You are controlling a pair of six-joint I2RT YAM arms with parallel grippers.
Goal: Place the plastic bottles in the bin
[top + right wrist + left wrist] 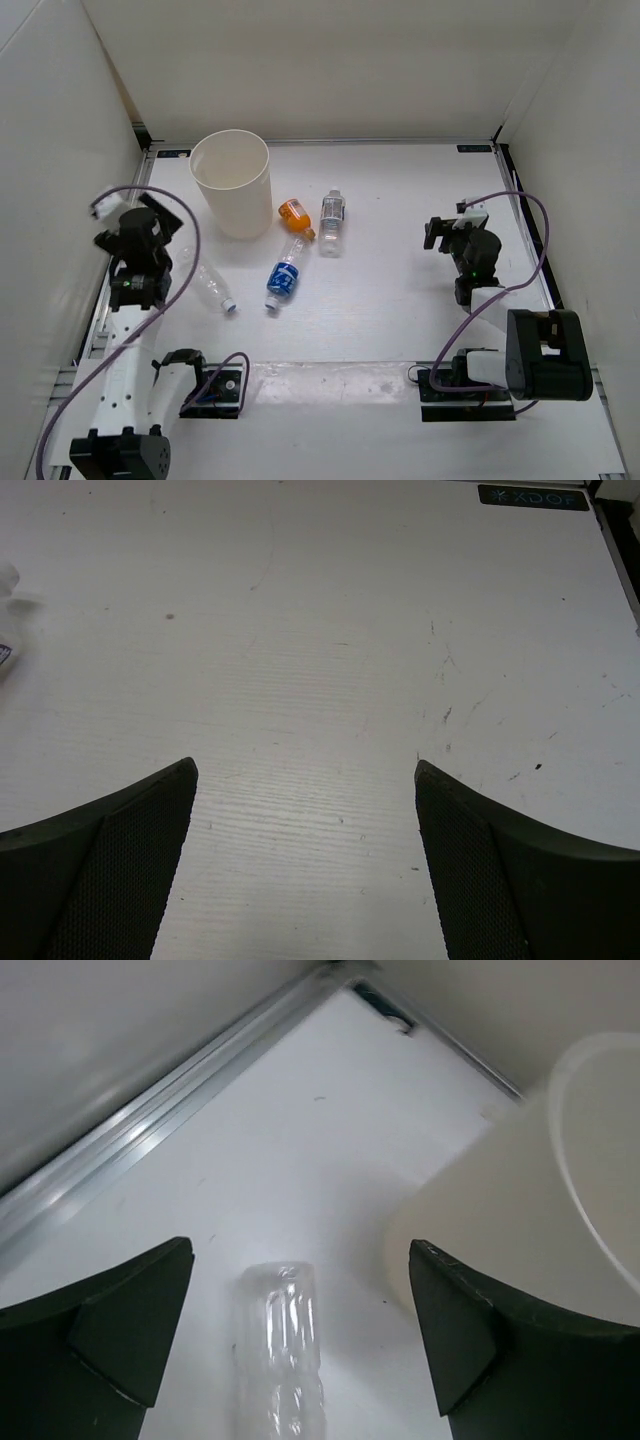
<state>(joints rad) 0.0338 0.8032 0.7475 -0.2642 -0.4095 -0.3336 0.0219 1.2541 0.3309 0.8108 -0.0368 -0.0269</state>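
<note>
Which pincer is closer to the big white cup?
Left. The left pincer hovers just beside the bin, over a clear bottle; the right pincer sits far across the table, over bare surface.

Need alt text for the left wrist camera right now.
A clear plastic bottle lies lengthwise on the white table, between the fingers of the open left gripper. The cream bin fills the right side; a metal rail crosses the upper left.
</note>
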